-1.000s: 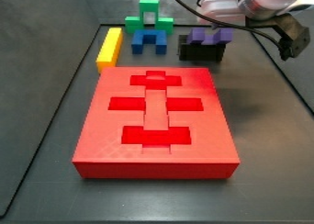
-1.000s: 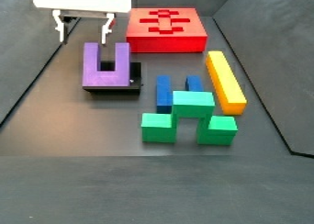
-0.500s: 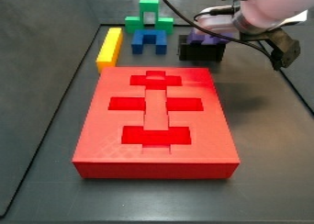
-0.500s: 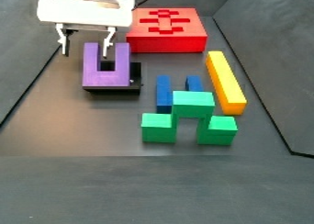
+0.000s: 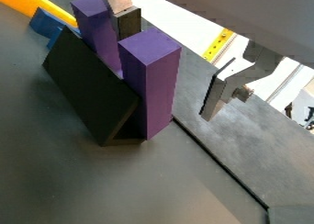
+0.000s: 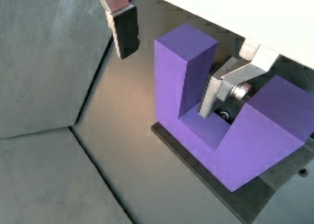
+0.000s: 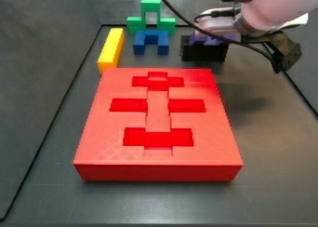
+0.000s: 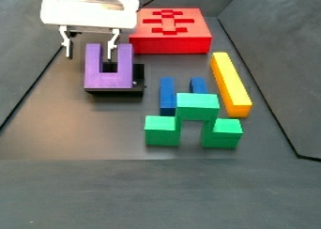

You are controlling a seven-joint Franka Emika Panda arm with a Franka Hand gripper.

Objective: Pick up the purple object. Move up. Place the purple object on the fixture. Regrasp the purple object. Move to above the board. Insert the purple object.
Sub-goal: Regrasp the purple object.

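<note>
The purple object (image 8: 109, 73) stands prongs-up on the black fixture (image 8: 115, 93), beside the red board (image 8: 172, 32). My gripper (image 8: 92, 47) is open and straddles one prong. One finger (image 6: 123, 30) is outside the prong with a gap. The other finger (image 6: 233, 88) sits in the slot between the prongs. Both wrist views show the prong (image 5: 150, 76) between the fingers, with the gripper (image 5: 172, 67) around it, and the fixture (image 5: 84, 85) below. In a side view the gripper (image 7: 214, 28) is over the purple object (image 7: 209, 36), behind the board (image 7: 155, 119).
A yellow bar (image 8: 230, 83), a blue block (image 8: 167, 92) and a green block (image 8: 194, 117) lie beside the fixture. They also show at the back in a side view: yellow bar (image 7: 112, 46), blue block (image 7: 152, 40), green block (image 7: 151, 11). Dark walls edge the floor.
The gripper has come down from above the purple object, so its fingers now straddle one prong. It has hardly moved in the last half second. The purple object has not moved.
</note>
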